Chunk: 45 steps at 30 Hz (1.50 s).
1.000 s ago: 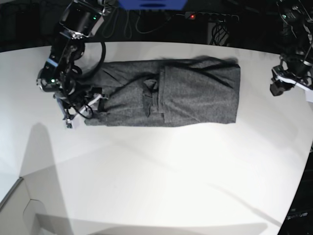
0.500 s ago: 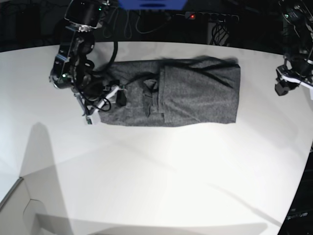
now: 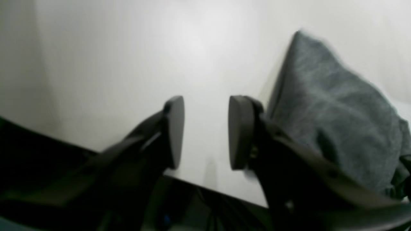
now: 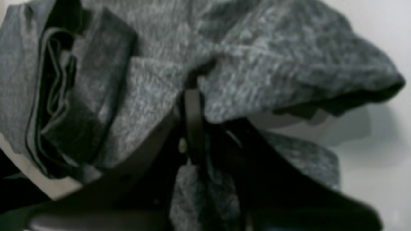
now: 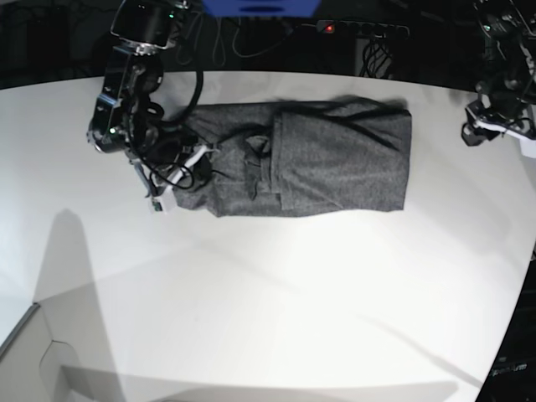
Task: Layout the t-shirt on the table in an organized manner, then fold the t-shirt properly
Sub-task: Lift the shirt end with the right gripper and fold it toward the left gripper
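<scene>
T-shirt [image 5: 318,159] lies mid-desk [image 5: 268,301], already folded into a long band; the crosswise folds look left to do. Right gripper [image 4: 192,106] fingers are pinched on its end hem. Left gripper [image 3: 205,131] fingers stand partly apart, empty.

Right gripper [image 4: 196,128] is pinching its jaws together on a fold of the shirt [image 5: 335,159], arm reaching down low. Left gripper [image 3: 205,131] is hovering with jaws parted, nothing between them, arm raised.

The t-shirt [image 5: 310,159] lies on the table [image 5: 268,301], toward its far edge.
</scene>
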Available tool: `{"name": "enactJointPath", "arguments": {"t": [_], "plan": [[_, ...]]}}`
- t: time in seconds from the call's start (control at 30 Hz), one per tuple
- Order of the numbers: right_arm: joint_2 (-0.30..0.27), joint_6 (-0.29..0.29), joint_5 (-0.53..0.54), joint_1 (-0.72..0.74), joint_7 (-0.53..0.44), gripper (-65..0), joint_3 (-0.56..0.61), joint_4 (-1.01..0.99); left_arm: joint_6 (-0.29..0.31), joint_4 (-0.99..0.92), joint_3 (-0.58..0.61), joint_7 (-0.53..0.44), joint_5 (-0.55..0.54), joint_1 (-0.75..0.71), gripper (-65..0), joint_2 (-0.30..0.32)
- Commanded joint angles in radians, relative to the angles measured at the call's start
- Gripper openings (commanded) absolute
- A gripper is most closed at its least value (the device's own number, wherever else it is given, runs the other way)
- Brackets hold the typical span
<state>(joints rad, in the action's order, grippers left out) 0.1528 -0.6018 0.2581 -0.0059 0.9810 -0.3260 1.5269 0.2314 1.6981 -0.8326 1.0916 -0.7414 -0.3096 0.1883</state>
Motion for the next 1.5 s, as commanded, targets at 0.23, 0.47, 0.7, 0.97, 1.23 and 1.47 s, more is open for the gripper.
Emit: {"name": "enactJointPath", "arguments": {"t": [0.23,0.47,0.7,0.97,1.23,1.47], "plan": [[0.004,-0.005,0.017,-0.007,-0.015,-65.0,0.063,0.200,0.004,-0.114,0.109,-0.014,-0.017,0.096,-61.7,0.014],[0.004,-0.004,0.016,-0.044,-0.015,-65.0,0.156,0.343,-0.007,-0.209,0.215,-0.014,-0.017,0.177,-64.9,0.020],[0.004,0.000,0.014,-0.084,-0.017,-65.0,0.248,0.423,-0.002,-0.260,0.318,-0.015,0.122,0.246,-64.9,-0.037],[0.004,0.000,0.013,-0.079,-0.026,-65.0,0.436,0.458,0.001,-0.254,0.324,-0.015,0.234,0.261,-64.9,-0.105],[0.004,0.000,-0.044,-0.036,-0.116,-65.0,0.712,0.449,0.001,-0.250,0.325,-0.012,0.236,0.258,-64.9,-0.098],[0.004,0.001,-0.133,-0.012,-0.347,-65.0,0.879,0.263,0.001,-0.180,0.316,-0.012,0.236,0.204,-64.9,-0.097]]}}
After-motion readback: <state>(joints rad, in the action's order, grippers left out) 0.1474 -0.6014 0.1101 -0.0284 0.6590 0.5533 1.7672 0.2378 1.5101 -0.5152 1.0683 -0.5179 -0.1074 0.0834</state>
